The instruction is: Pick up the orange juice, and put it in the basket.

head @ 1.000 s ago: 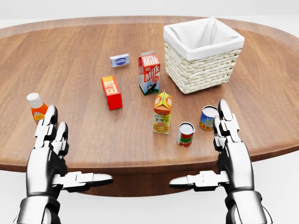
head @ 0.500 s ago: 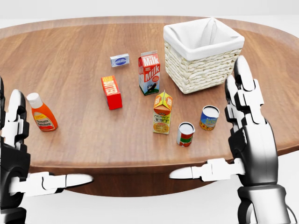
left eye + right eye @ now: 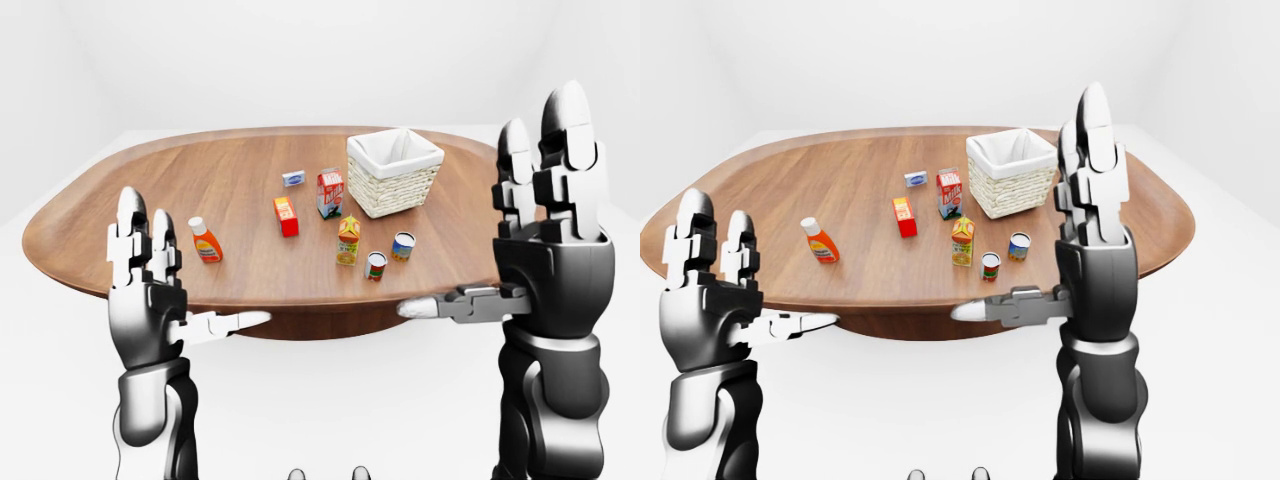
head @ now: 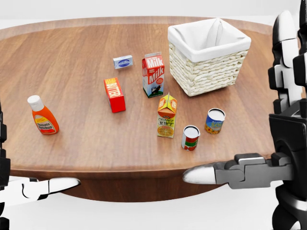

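Spreading wide across every view, an oval wooden table (image 4: 72, 62), its near edge curving low in the head view. Sitting toward the top right, a white-lined basket (image 4: 209, 55). Hovering off the near edge, right hand (image 3: 1095, 225) and left hand (image 3: 150, 290), fingers splayed fully open, holding nothing. Standing upright near the middle, just below a milk carton (image 4: 153, 75), the orange juice (image 4: 166, 115). Crowding its right, two cans (image 4: 190, 138); likely toppling under a careless reach. Lying open to its left, bare wood toward a ketchup bottle (image 4: 42, 115).
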